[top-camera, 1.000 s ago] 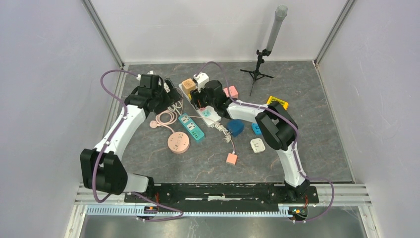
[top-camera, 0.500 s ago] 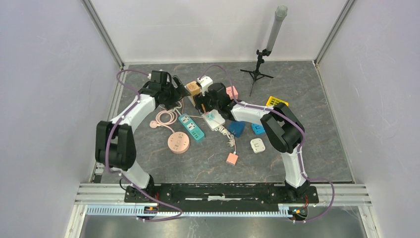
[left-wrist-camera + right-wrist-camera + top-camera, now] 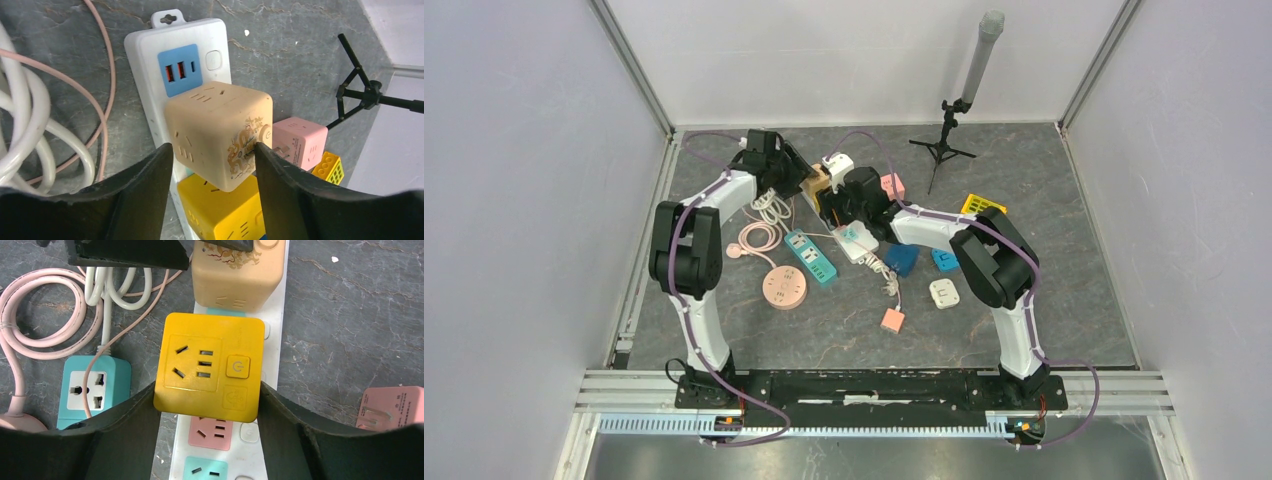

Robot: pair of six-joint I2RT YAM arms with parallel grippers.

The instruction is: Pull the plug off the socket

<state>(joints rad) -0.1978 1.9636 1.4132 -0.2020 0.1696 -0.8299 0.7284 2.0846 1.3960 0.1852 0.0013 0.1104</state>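
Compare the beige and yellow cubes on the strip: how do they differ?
The beige cube carries a dragon print and round button; the yellow cube a square button. The left pincer clamps the beige cube, the right pincer the yellow cube. Both sit on the white strip.

both arms are white tubes with fat black joints. the left arm point(image 3: 696, 322) is at the lower left of the top view and the right arm point(image 3: 1020, 330) at the lower right. a purple cable point(image 3: 1093, 393) runs along each. they sit on a long black bar point(image 3: 864, 388). the fingers point(image 3: 142, 192) are thick, black and dull.
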